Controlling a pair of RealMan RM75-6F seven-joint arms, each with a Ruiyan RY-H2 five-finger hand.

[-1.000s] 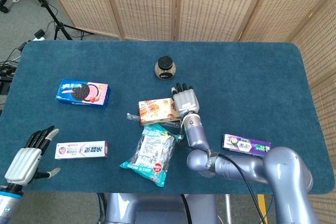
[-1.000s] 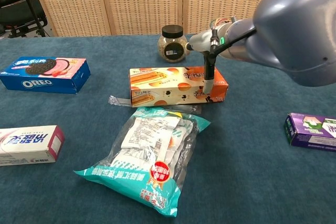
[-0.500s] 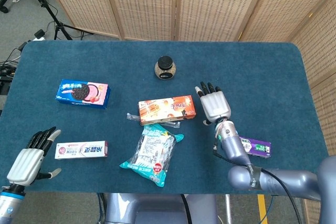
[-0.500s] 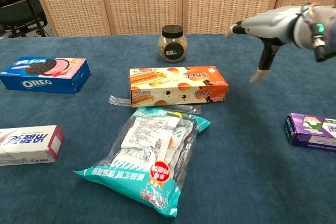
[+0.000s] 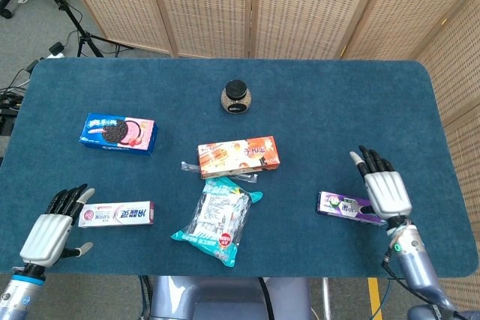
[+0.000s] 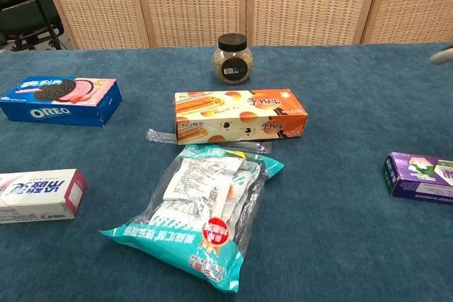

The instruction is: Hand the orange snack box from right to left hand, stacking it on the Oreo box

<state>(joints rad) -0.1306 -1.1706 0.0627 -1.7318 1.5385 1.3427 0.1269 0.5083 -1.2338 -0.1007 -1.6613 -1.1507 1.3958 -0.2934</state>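
The orange snack box lies flat near the table's middle, with no hand touching it. The blue Oreo box lies at the far left. My right hand hovers open at the right edge, fingers spread, just right of a purple box. My left hand is open at the front left corner, beside a white toothpaste box. Only a pale fingertip of the right hand shows in the chest view.
A crinkly teal snack bag lies just in front of the orange box, a clear wrapper between them. A dark-lidded jar stands behind it. Wicker screens back the table.
My right hand has left the orange box and swung away to the right front edge, beside the purple box. The orange box stays put. The left hand barely shifted.
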